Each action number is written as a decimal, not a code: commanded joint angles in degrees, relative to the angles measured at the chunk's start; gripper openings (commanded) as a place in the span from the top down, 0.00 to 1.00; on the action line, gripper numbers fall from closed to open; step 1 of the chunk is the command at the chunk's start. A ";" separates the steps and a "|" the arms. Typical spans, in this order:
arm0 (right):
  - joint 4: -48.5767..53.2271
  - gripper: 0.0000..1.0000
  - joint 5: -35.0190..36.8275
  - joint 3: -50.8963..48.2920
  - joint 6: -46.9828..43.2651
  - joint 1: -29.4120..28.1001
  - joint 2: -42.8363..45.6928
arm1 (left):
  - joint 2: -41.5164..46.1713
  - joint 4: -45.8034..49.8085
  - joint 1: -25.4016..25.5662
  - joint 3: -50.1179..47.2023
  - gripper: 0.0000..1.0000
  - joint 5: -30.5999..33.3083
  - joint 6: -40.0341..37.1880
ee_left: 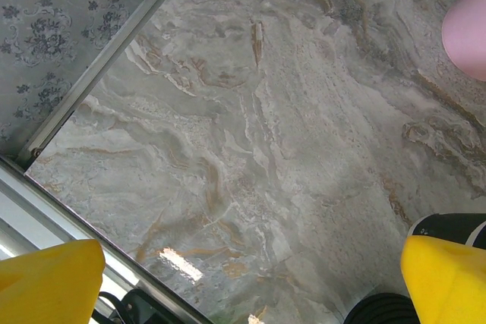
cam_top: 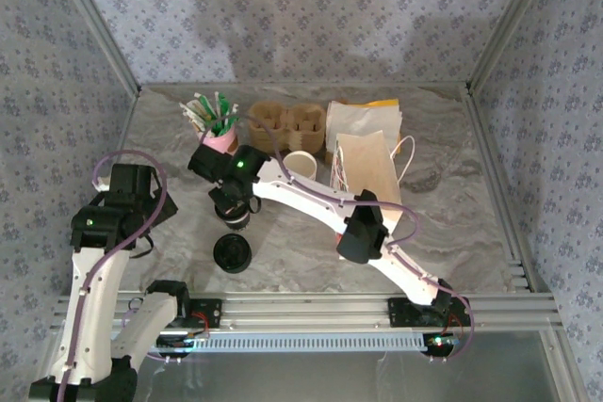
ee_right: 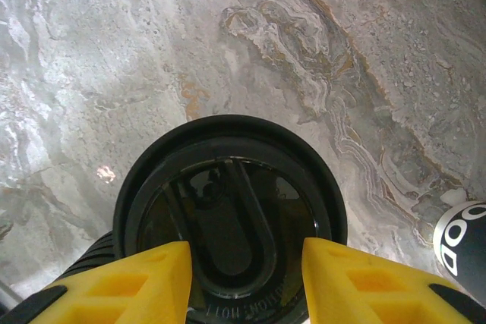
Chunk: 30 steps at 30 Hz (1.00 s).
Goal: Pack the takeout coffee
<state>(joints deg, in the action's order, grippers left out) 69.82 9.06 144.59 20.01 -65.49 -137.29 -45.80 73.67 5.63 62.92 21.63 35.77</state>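
Two arms reach over the marbled table [cam_top: 452, 204]. Seen from above, the takeout coffee [ee_right: 228, 157] stands left of centre, directly under the right gripper [ee_right: 247, 252]. From that wrist, the yellow fingers [ee_right: 152, 278] sit part-way apart over the near rim of its round black top. I cannot tell whether they pinch it or merely hover. At 6 o'clock from the cup, close by, stands a round, ribbed black object [cam_top: 232, 253]. At 12 o'clock is a pink holder of sticks [cam_top: 220, 138], and at 2 o'clock a white cup [cam_top: 300, 165]. Out at 9 o'clock the left gripper [ee_left: 254, 252] hangs over bare table, jaws spread wide, holding nothing.
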 commanded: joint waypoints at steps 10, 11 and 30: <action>0.74 0.56 2.91 2.71 -2.43 -0.52 -3.19 | 0.09 -0.72 -0.29 0.54 0.00 -0.63 -1.32; 0.95 0.56 3.14 2.71 -2.49 -0.59 -3.35 | 0.04 -0.72 -0.32 0.62 0.00 -0.62 -1.32; 2.87 0.55 0.76 -0.14 -2.13 -1.68 -2.37 | -1.11 -0.98 -0.27 1.67 0.00 -0.64 -2.02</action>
<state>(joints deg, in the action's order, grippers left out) 69.41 12.23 145.62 17.52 -66.85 -138.76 -46.35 73.38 5.63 62.94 21.43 34.94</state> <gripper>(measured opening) 0.443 0.997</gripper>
